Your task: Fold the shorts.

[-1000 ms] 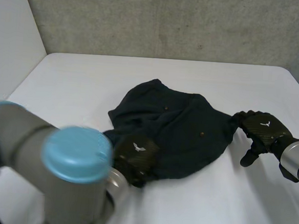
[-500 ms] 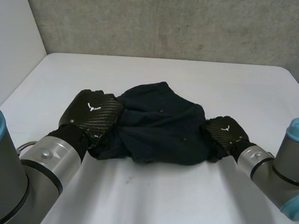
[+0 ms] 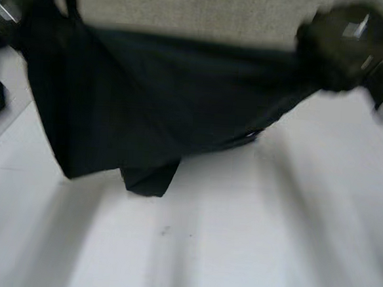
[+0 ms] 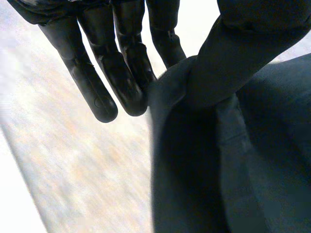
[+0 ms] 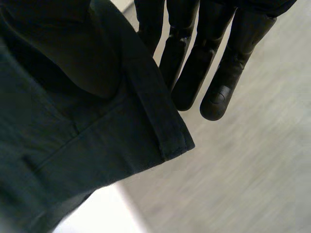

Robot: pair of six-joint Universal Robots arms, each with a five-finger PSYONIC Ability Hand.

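While over table [image 3: 271, 221], shorts [image 3: 148, 101] wide btwn left hand [image 4: 124, 63] & right hand [image 5: 228, 53], each pinch-tight on top edge.

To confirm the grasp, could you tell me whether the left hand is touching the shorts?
Touching. The left wrist view shows the left hand pinching a bunched edge of the shorts between thumb and fingers.

Nothing readable; blurred white emblem [image 3: 355, 26] on the right hand [image 3: 339, 52].

Back wall [image 3: 207, 10]: rough grey concrete is seen behind the table
Table [image 3: 256, 246]: a plain white top is seen, unevenly lit
Marks: a few small dark specks [image 3: 164, 231] are seen on the white top
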